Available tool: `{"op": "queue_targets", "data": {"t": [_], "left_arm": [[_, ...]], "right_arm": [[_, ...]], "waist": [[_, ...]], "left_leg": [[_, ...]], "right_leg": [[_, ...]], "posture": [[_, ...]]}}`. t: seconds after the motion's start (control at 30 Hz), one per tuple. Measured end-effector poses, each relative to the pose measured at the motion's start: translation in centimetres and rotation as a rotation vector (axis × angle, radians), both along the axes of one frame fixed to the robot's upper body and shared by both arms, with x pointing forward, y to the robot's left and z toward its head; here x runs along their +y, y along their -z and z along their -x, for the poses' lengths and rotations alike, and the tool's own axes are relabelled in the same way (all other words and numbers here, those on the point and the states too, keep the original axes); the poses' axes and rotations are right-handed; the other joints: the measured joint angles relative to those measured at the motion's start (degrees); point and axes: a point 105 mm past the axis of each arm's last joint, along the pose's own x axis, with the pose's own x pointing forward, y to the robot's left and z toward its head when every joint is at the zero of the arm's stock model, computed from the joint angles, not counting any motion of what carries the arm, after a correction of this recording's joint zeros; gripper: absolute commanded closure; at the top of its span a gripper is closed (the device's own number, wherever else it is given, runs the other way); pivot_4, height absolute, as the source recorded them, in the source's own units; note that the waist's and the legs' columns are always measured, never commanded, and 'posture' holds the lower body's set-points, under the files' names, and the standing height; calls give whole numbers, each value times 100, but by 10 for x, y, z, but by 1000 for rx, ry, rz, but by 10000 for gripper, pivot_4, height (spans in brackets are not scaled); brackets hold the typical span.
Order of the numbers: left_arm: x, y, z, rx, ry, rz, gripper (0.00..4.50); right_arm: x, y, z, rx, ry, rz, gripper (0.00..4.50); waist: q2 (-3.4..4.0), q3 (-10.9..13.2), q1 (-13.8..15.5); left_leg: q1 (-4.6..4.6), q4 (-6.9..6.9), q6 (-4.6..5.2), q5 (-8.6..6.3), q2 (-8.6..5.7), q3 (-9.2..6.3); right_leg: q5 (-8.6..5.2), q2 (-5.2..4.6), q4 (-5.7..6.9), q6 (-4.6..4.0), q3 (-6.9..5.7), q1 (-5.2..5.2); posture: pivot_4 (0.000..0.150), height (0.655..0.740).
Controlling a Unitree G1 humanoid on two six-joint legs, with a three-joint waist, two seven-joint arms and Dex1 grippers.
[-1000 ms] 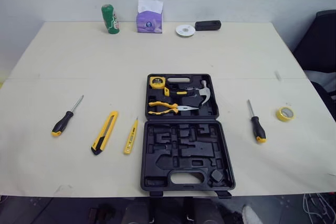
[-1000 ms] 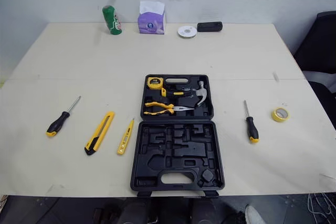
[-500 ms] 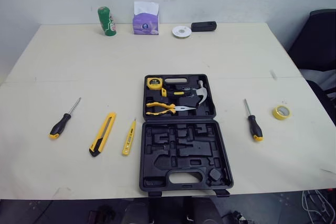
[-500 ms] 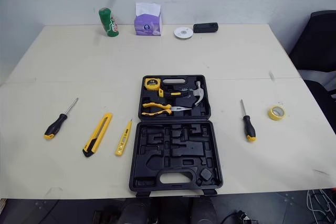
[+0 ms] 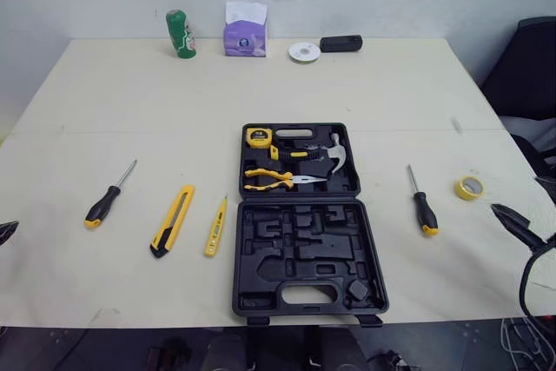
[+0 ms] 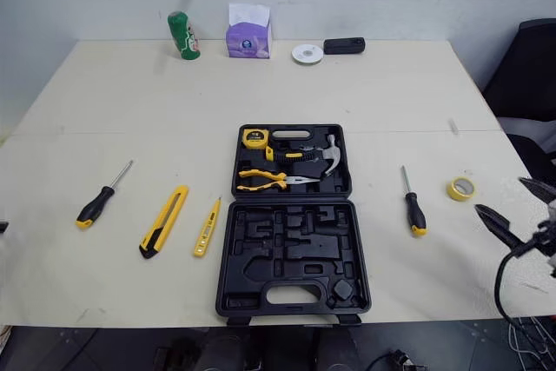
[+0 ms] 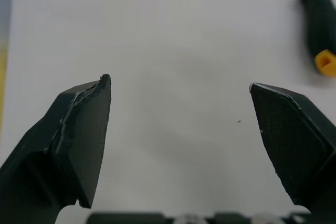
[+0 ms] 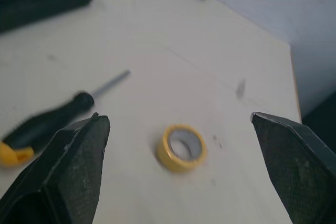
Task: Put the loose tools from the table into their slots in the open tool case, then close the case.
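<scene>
Step in hand: opening reach. No tool is picked up yet.

- Tool case (image 5: 309, 234) lies open at the centre of the table (image 5: 261, 93). Its upper half holds the tape measure (image 5: 259, 136), hammer (image 5: 323, 150) and pliers (image 5: 276, 180). The moulded slots of the lower half are empty.
- Loose tools, left of the case in the frame: black-handled screwdriver (image 5: 106, 201), yellow utility knife (image 5: 172, 220), yellow tester pen (image 5: 215, 227), all flat and apart from one another.
- Right of the case: second screwdriver (image 5: 422, 206); further right, a yellow tape roll (image 5: 470, 188).
- Right claw (image 8: 177, 117): fingers wide apart and empty, at the right edge of the head view. Its wrist view looks over the tape roll, with the second screwdriver beside it.
- Left claw (image 7: 179, 81): fingers wide apart, nothing between them, bare table ahead. The butt of the black-handled screwdriver sits at the upper right of its wrist view.

Next move, as judged: each claw must travel inward to its nearest tool, line its fingers across the handle and come down. The thin, flat-lying tools leave little room above the table. The matching slot has to be identified before placing.

Change against 0.5 s ago: both claws have entered the head view at its left and right edges, where none showed before. The camera framing has shifted slightly. The tools and the case hold the same layout.
</scene>
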Motion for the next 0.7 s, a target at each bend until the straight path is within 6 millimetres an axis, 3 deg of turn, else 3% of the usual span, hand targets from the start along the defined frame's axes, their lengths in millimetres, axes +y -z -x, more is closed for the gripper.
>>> {"op": "queue_targets", "data": {"t": [0.13,0.33,0.5,0.7], "left_arm": [[-30,0,-13,102,102,80,520],[-57,-8,-27,216,172,102,520],[-66,-16,-45,260,159,89,520],[-84,-10,-56,365,208,48,520]], "right_arm": [[37,-15,-10,-39,-186,-25,572],[100,-20,-14,10,-452,-81,572],[159,-31,-9,-29,-682,-115,572],[199,-34,1,-50,-846,-139,572]], "waist": [[0,0,-1],[0,0,4],[-1,0,6],[-3,0,12]], "left_leg": [[-1,0,2,1,0,1],[-5,2,22,16,0,0],[-10,3,18,14,0,3],[-45,20,32,15,0,0]], "right_leg": [[0,2,1,0,-1,0],[0,4,4,0,0,-5],[0,8,7,0,-1,-12],[1,12,30,1,-9,-31]], "posture": [[1500,7400],[1500,7400],[1500,7400],[1500,7400]]}}
